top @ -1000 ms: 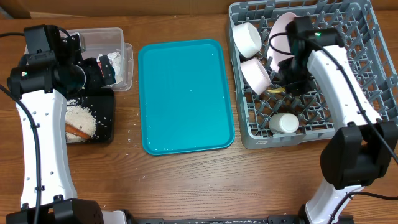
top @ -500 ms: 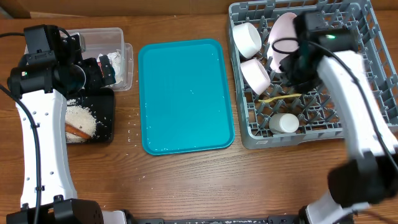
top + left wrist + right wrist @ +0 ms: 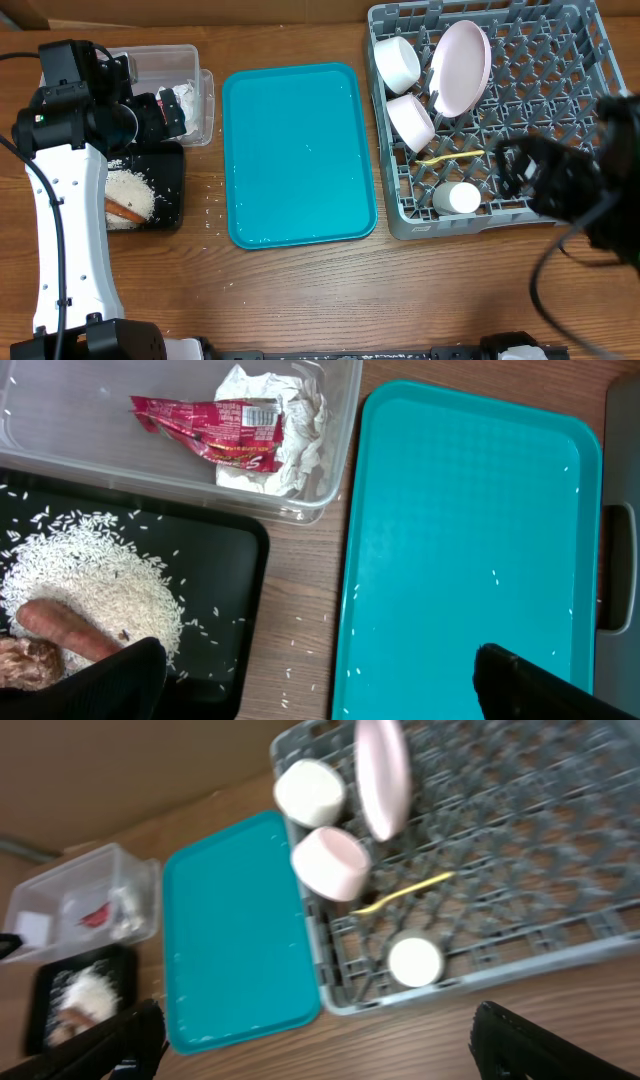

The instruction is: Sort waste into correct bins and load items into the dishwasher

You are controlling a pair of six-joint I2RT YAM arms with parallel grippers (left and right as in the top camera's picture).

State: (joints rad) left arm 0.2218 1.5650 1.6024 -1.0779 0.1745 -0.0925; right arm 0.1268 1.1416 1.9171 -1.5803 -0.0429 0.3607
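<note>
The grey dishwasher rack holds two white bowls, the pink-white plate on edge, the white cup and the yellow spoon lying flat. My right gripper is open and empty, raised and blurred over the rack's front right. The clear tub holds the red wrapper and white napkin. The black tray holds rice, the carrot stick and the brown lump. My left gripper hangs open above the bins.
The large teal serving tray lies between the bins and the rack, with a few rice grains on it. Loose grains dot the wood beside the black tray. Cardboard lines the table's far edge.
My right gripper opened, left the spoon lying in the rack, and pulled up and back toward the front right. The left arm has not moved.
</note>
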